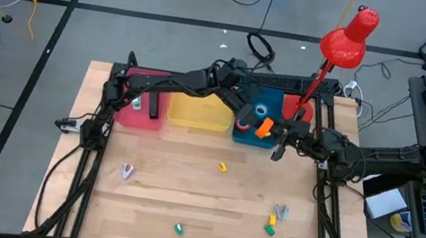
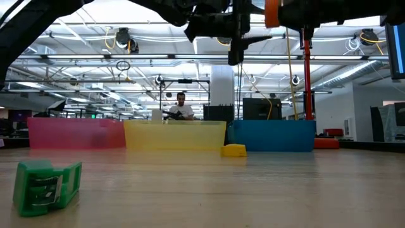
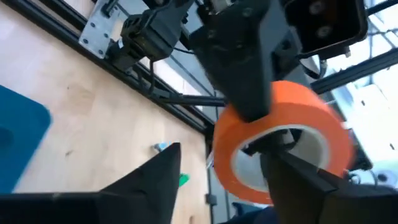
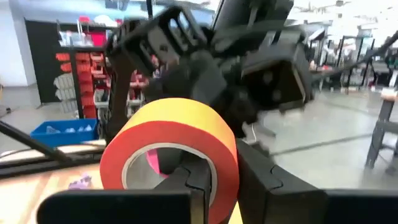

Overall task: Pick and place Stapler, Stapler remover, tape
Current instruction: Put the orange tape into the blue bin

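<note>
An orange-red tape roll (image 1: 264, 127) hangs in the air over the blue bin (image 1: 246, 134), between my two grippers. My right gripper (image 4: 211, 177) reaches in from the table's right and is shut on the roll. My left gripper (image 3: 221, 155) comes from the left and is open. One of its fingers (image 3: 155, 177) stands clear beside the roll and the other (image 3: 292, 174) reaches into its hole. A blue tape roll (image 1: 262, 109) lies in the blue bin. A pale stapler remover (image 1: 128, 171) lies on the table at the left. My right gripper pinches the roll's ring wall (image 4: 219, 163), with one finger (image 4: 186, 177) inside the centre hole and one (image 4: 264, 183) outside. The fingers come roughly level from the table's right. The roll is lifted clear above the blue bin. My left gripper has one finger in the roll's hole (image 3: 280, 146); I cannot tell whether it touches.
A pink bin (image 1: 140, 113) and a yellow bin (image 1: 197, 115) stand left of the blue one. A red lamp (image 1: 348, 39) leans over the back right. Small yellow (image 1: 223, 167), green (image 1: 178, 228) and green-yellow (image 1: 271, 226) items and a grey-blue one (image 1: 281, 211) lie on the near table.
</note>
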`<state>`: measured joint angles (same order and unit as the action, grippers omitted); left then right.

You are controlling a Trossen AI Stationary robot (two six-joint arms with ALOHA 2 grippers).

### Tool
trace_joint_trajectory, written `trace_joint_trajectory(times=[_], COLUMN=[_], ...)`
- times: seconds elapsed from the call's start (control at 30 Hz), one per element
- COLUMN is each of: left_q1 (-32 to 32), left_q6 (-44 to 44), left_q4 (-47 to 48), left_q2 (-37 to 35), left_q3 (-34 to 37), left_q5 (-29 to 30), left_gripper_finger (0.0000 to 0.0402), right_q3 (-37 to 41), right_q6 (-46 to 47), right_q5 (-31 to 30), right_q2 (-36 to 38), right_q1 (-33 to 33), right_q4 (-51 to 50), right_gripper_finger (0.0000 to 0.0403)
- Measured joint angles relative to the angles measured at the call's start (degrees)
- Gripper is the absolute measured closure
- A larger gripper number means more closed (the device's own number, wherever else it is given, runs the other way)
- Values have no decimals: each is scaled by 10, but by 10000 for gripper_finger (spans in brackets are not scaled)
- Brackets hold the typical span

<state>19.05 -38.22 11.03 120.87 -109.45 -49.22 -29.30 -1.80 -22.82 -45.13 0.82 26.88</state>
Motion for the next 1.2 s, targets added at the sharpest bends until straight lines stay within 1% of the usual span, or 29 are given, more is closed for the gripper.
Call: trace_joint_trajectory(times=[0.1, 0.2, 0.3, 0.4, 0.47, 0.53, 0.6, 0.67, 0.77, 0.83, 0.93, 1.07, 1.2], left_q1=[15, 27, 38, 42, 40, 30, 18, 4, -20, -38, -60, -79, -97], left_q6=[33, 57, 91, 130, 164, 183, 193, 198, 198, 198, 202, 198, 171], left_q4=[39, 84, 132, 199, 253, 304, 352, 385, 403, 395, 395, 389, 380], left_q2=[0, 0, 0, -1, -1, -1, -1, -1, -6, -13, -30, -66, -126], left_q3=[0, 0, 0, 0, 0, 0, 0, 0, 0, 0, 0, 8, 50], left_q5=[-16, -22, -23, -9, 39, 114, 177, 234, 303, 323, 335, 373, 431], left_gripper_finger=[152, 136, 129, 127, 128, 128, 128, 128, 128, 128, 128, 128, 128], right_q3=[0, 0, 0, 0, 0, 0, 0, 0, 0, 0, 0, 0, 0], right_q6=[17, 40, 60, 74, 75, 77, 81, 82, 88, 100, 110, 114, 107], right_q5=[0, 0, -2, -14, -15, -14, -14, -14, -14, -14, -12, -12, -12], right_q2=[0, 0, 0, 0, 0, 0, 0, 0, 0, 0, 0, 0, 0], right_q1=[0, 0, 0, 0, 0, 0, 0, 0, 0, 0, 0, 0, 0], right_q4=[-20, -53, -75, -96, -98, -96, -99, -104, -122, -135, -150, -160, -161], right_gripper_finger=[366, 367, 367, 367, 367, 367, 367, 367, 367, 367, 367, 367, 367])
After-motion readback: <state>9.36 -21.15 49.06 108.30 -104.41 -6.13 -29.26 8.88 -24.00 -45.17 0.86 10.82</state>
